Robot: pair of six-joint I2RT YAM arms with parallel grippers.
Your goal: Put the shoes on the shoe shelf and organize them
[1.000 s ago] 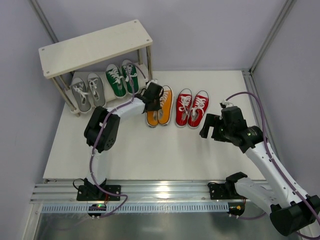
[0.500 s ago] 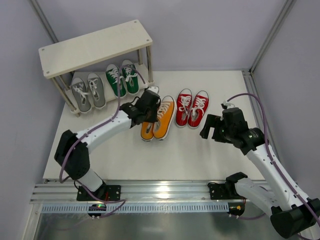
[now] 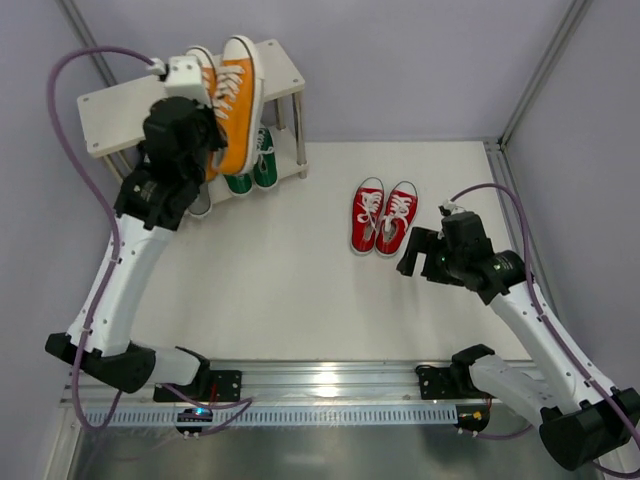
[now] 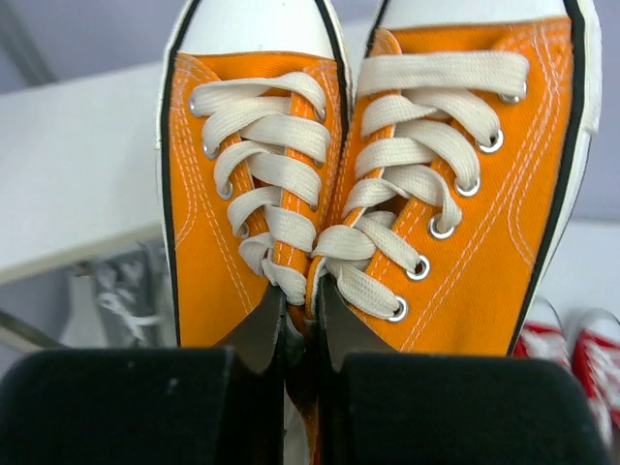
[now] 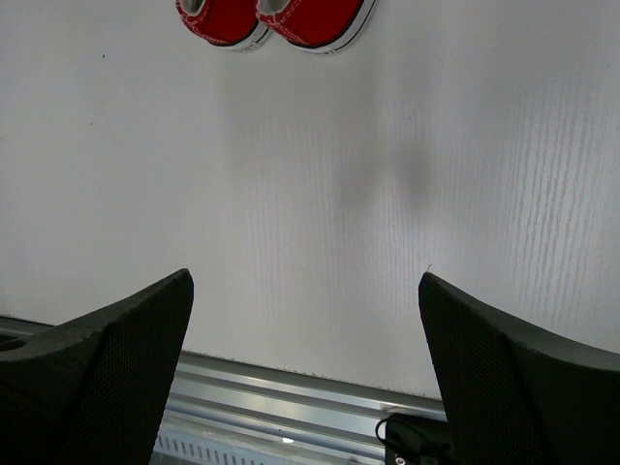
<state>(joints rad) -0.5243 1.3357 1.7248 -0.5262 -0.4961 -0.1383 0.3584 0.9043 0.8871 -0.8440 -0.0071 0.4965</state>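
Note:
My left gripper [image 3: 205, 125] is shut on the pair of orange sneakers [image 3: 235, 100] and holds it high over the shoe shelf [image 3: 120, 105]. In the left wrist view its fingers [image 4: 257, 334] pinch the two inner sides of the orange pair [image 4: 455, 194] together. The green pair [image 3: 262, 165] shows on the lower tier; the grey pair is mostly hidden under my arm. The red pair [image 3: 383, 217] lies on the table, and its heels show in the right wrist view [image 5: 276, 21]. My right gripper [image 3: 418, 252] is open and empty, just right of the red pair.
The white table board [image 3: 300, 290] ends at a metal rail [image 3: 330, 385] along the near side. Frame posts rise at the back left [image 3: 85, 40] and back right [image 3: 540, 70]. Grey walls close in the sides.
My left gripper has lifted the orange pair from the table beside the red pair, up and back left to above the shelf's top board. The right arm has not moved.

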